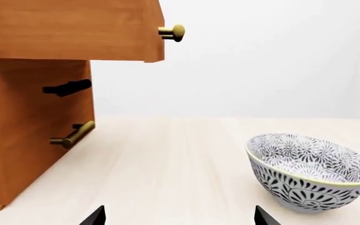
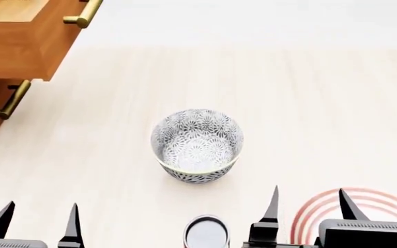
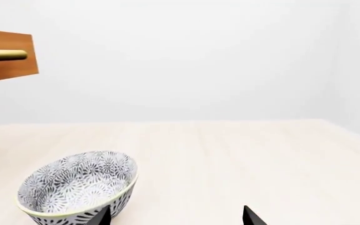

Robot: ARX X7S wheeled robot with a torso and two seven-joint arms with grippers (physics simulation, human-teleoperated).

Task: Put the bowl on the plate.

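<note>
We are counting one bowl [image 2: 197,145] sitting upright near the middle of the head view on the pale wooden table [image 2: 322,103], one plate [image 2: 364,206] showing only as red rings at the lower right edge of the frame, and one can [image 2: 207,232] peeking in at the bottom centre, just below the bowl and apart from it. One wooden cabinet [image 2: 19,41] is filling the upper left corner, with one drawer pulled out, and we are seeing two brass bar handles [image 2: 82,15] on it in that view. We are holding two arms low at the bottom edge: the left gripper [image 2: 39,222] is sitting at the lower left with its two dark fingertips spread apart and nothing between them, well away from the bowl; the right gripper [image 2: 307,205] is sitting at the lower right, its fingertips likewise spread and empty, partly over the plate's rings. Both are pointing forward toward the far side of the table. In the left wrist view the bowl [image 1: 311,171] is showing at the lower right; in the right wrist view the bowl [image 3: 78,188] is sitting at the lower left.
</note>
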